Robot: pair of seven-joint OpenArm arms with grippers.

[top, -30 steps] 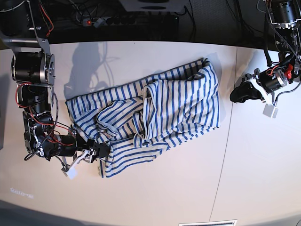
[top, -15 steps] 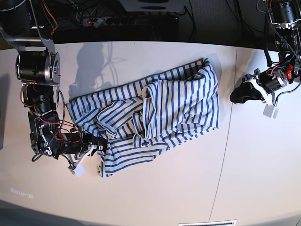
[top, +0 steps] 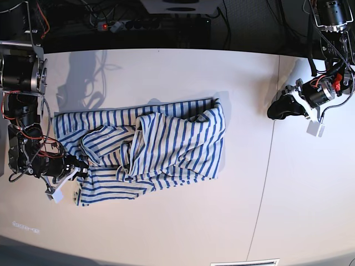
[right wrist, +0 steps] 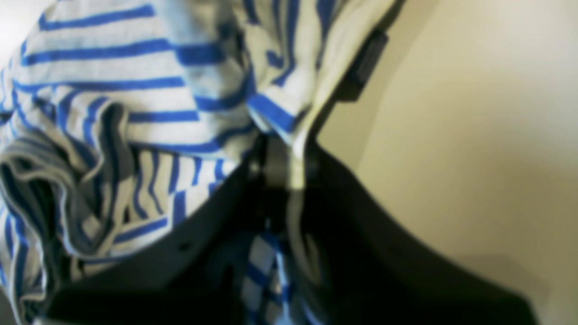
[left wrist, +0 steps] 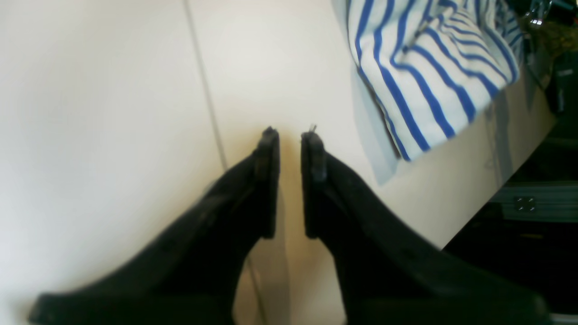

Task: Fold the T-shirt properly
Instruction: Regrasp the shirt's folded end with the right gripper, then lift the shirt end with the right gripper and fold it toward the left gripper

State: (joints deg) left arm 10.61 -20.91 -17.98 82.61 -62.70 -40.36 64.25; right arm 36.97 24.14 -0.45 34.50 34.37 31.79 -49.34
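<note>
Item 1, right gripper [right wrist: 289,149]: jaws pinched together on a fold of the T-shirt [top: 161,149], striped cloth bunched between and above them in the right wrist view. In the base view this gripper [top: 77,170] sits at the shirt's left end, at the lower corner, low to the table [top: 166,233].

Item 2, left gripper [left wrist: 290,135]: jaws nearly together with a thin gap, holding nothing; bare tabletop shows between them. In the base view it [top: 273,112] hovers above the table off the shirt's right edge, apart from the cloth, just beside the seam in the tabletop [top: 265,183].

Item 3, T-shirt: white with blue stripes, lying crumpled across the table's middle, long axis running left to right in the base view. The middle is heaped in overlapping folds (no neat layer visible yet); the right edge hangs fairly straight. In the left wrist view, 1 corner of the shirt [left wrist: 429,81] lies ahead and to the right of the empty jaws.

Relation governing the next move: the shirt stretches from the right gripper's clamped corner toward the left gripper. The right arm has the cloth; the left is nearer the free right edge and would need to reach across to take it, so that the shirt can likely be spread before folding.
</note>
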